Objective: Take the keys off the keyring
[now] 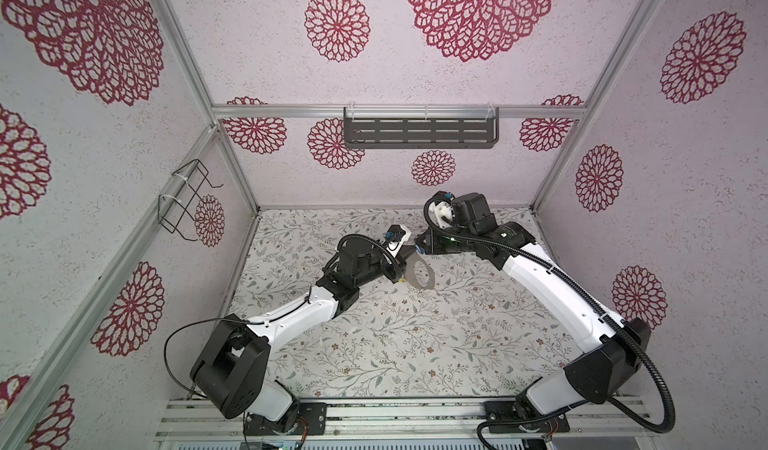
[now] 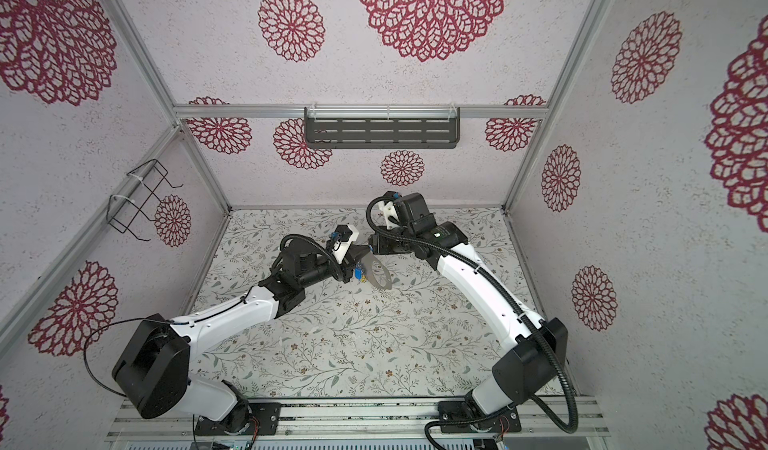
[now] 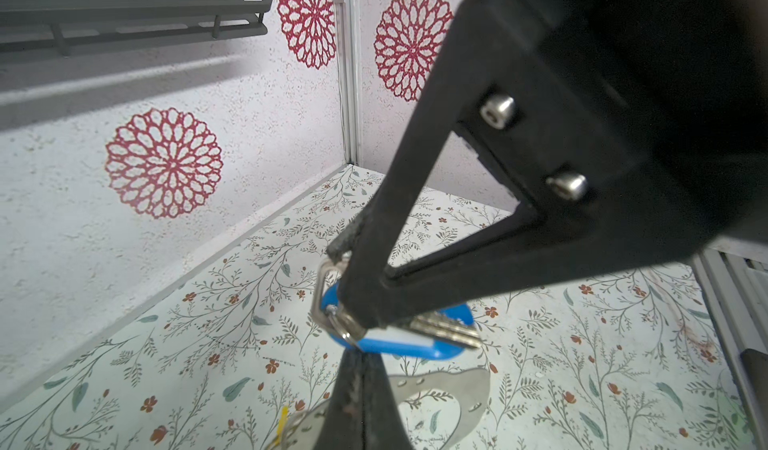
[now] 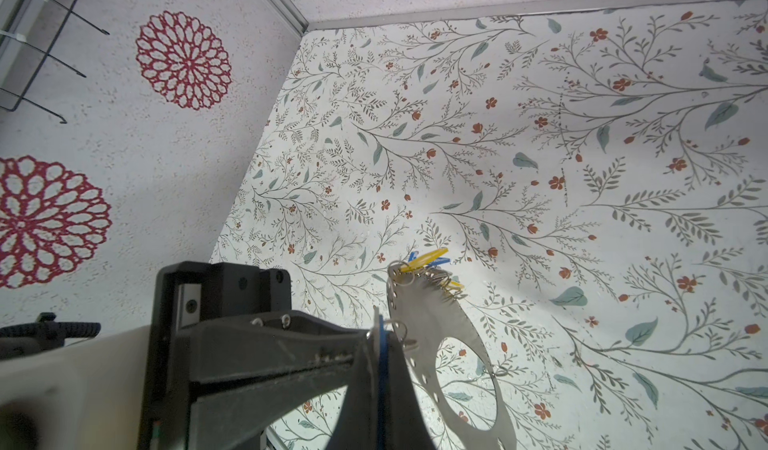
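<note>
- The two arms meet over the back middle of the flowery table.
- The keyring is between the two grippers. It is a flat grey piece with a big hole in the middle and small holes along its rim.
- In a top view the keyring is tilted. Its high end is at the grippers and its low end points toward the front of the table. I cannot tell if the low end touches the table.
- The left gripper has its jaws pressed together. They pinch the rim of the keyring at its high end.
- The right gripper has its jaws pressed together too. They pinch a blue tag with a white label.
- A silver metal key and some small silver loops sit right beside that blue tag, at the tips of the right gripper.
- The tips of the two grippers are very close, almost touching.
- The other keys are a small bunch of yellow and blue tags. They hang on small loops at the rim of the keyring, close to the left gripper.
- In a top view this bunch is just below the left gripper, on the left edge of the keyring.
- A grey shelf hangs on the back wall and a black wire basket hangs on the left wall. Both are well apart from the keyring.
</note>
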### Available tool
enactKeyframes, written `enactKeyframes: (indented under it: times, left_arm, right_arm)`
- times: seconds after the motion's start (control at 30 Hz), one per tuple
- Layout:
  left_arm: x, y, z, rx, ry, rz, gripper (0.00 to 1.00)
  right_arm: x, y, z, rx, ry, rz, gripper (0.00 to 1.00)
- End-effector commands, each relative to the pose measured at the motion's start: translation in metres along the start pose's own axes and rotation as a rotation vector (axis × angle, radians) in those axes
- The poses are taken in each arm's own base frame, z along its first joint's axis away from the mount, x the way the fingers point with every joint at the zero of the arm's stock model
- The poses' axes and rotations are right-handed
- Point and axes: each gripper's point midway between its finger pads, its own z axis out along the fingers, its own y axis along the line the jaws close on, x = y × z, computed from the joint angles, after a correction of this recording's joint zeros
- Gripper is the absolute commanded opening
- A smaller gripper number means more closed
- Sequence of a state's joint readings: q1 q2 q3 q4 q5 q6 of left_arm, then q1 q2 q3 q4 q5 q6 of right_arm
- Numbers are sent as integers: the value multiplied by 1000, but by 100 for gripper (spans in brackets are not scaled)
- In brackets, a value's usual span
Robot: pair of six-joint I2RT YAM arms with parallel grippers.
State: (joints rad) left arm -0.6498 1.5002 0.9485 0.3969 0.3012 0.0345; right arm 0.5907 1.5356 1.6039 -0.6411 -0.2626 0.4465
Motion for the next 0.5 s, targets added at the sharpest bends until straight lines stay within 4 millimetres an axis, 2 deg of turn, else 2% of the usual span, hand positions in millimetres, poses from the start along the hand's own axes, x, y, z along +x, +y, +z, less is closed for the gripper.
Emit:
enactKeyframes:
  times: [0.0,0.2,0.47]
  left_arm:
    - [-1,-35,0,113,-41,100,0]
    - [-9,-44,-16,118,-150,226,0]
    - [-27,-48,-28,122,-259,265,0]
  right_arm:
    - [-29,21,-10,-52,-93,-20,0]
    - [-25,-18,0,39,-67,35,0]
    - [-12,-46,2,81,-39,75,0]
